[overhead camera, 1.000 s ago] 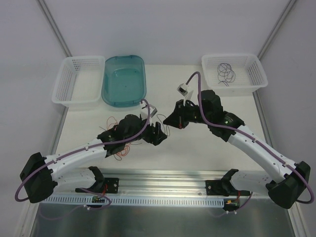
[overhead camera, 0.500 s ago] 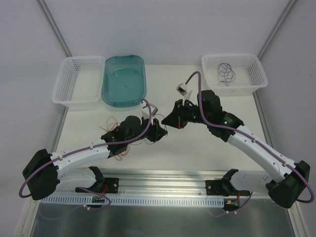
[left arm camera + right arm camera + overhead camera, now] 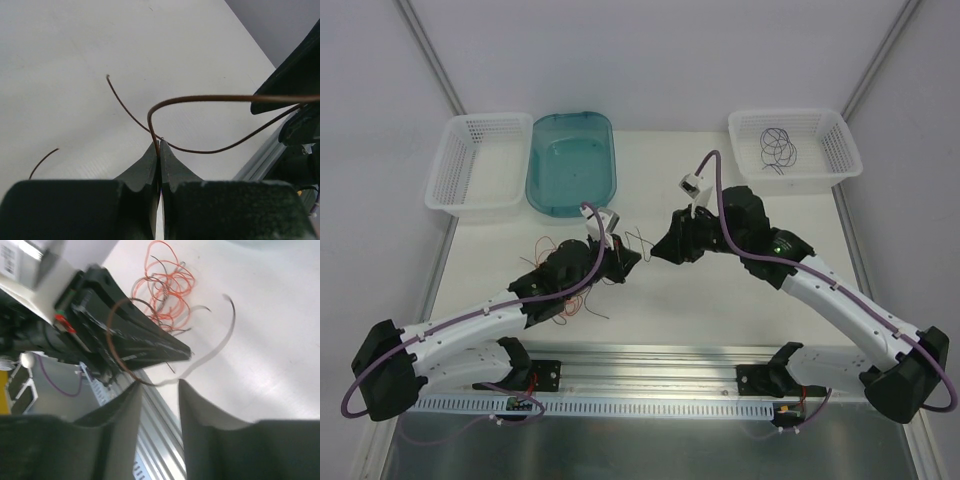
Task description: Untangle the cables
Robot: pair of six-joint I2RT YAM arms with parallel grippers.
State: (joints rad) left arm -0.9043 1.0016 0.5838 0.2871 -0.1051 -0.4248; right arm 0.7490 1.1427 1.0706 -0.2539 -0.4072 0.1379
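Left gripper [image 3: 159,145] was clamped tight on one brown strand [image 3: 200,98], tips pressed together w/ the wire pinched right at the points. From there the strand rose, bent over in a hairpin and ran off to the right edge of the left-wrist frame, i.e. toward the other arm. One loose end [image 3: 107,76] hung in the air [image 3: 60,60], upper left of the tips.

Right gripper [image 3: 157,385] had its jaws apart. The strand crossed the gap btwn them at the bottom ctr of its wrist view, but nothing looked pinched there.

In the top view both grippers sat nose to nose at frame ctr, left one just left of ctr and lower. So the strand's long axis ran approx left-right btwn the two.

Rest of the cables, an orange-red and black tangle [image 3: 167,295], lay lower left of ctr in the top view, around the left wrist. Some dark wires [image 3: 780,148] sat in the white basket [image 3: 840,140] at upper right.

Judgement: left arm was nearer the tangle and had the only grip. Drawing the strand free prob meant moving away from the tangle along that axis.
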